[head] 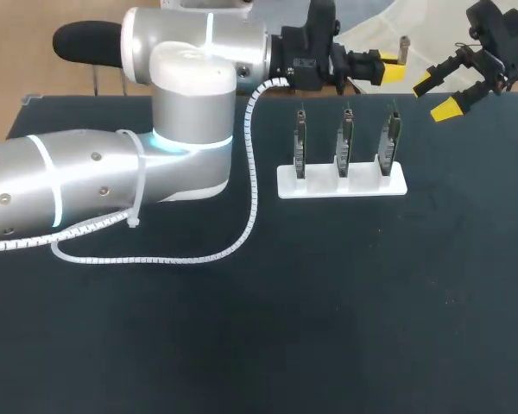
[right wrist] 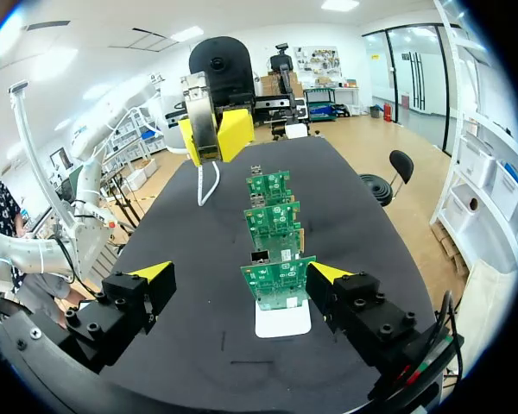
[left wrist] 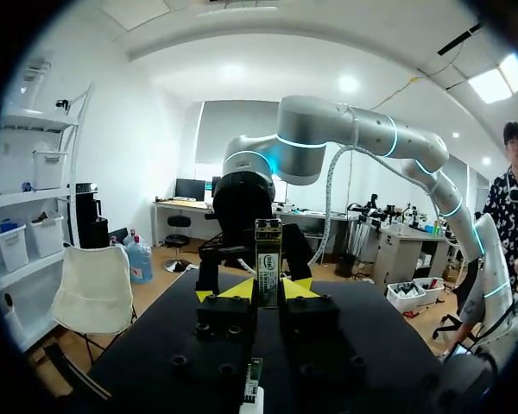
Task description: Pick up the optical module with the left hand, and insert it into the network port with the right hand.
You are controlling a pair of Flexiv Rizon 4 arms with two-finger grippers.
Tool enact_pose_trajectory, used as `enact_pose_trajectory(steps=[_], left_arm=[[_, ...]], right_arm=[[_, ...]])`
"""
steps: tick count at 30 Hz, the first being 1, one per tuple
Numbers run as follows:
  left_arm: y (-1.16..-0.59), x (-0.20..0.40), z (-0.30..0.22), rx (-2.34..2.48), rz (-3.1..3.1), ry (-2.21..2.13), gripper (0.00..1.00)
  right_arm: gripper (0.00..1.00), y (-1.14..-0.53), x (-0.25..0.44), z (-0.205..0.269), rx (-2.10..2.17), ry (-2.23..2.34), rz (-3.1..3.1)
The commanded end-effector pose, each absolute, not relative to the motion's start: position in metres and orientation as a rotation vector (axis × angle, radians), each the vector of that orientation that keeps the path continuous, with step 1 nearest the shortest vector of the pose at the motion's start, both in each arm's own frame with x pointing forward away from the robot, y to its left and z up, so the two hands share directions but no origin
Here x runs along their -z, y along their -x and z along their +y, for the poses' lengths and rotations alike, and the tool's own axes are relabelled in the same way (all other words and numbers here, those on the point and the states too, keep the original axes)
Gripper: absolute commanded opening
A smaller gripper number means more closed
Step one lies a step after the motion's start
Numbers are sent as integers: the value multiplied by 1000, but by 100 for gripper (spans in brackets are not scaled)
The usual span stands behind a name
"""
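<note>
The optical module (left wrist: 268,263), a slim metal piece with a green label, stands upright between the yellow tips of my left gripper (left wrist: 268,289), which is shut on it. In the head view that gripper (head: 392,69) hovers above the table's far edge, behind the rack, and the module (head: 403,49) sticks up from it. My right gripper (head: 435,96) hangs open and holds nothing at the far right, facing the left one. From the right wrist, the open gripper (right wrist: 242,274) looks along a row of three green port boards (right wrist: 276,278) towards the left gripper (right wrist: 216,131) and the module (right wrist: 197,108).
A white rack (head: 341,183) holds the three upright boards (head: 345,142) side by side at the table's middle back. My left arm and its white spiral cable (head: 242,233) lie across the left half of the black table (head: 345,302).
</note>
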State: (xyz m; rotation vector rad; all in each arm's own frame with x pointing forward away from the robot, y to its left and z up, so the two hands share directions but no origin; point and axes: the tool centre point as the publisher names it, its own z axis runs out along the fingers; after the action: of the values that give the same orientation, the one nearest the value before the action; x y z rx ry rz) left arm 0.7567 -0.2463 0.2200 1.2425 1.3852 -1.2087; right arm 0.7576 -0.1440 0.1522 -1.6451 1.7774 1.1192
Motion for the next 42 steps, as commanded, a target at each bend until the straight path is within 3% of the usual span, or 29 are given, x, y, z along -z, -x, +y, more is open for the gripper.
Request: enact_pose_trajectory(steps=[1, 42], left_arm=[[-756, -217, -251, 1201, 1387, -1235, 0], [-773, -185, -258, 1180, 1459, -1247, 0]], right_arm=[[100, -757, -152, -144, -1118, 1645, 1777], [100, -757, -152, -144, -1118, 1645, 1777]])
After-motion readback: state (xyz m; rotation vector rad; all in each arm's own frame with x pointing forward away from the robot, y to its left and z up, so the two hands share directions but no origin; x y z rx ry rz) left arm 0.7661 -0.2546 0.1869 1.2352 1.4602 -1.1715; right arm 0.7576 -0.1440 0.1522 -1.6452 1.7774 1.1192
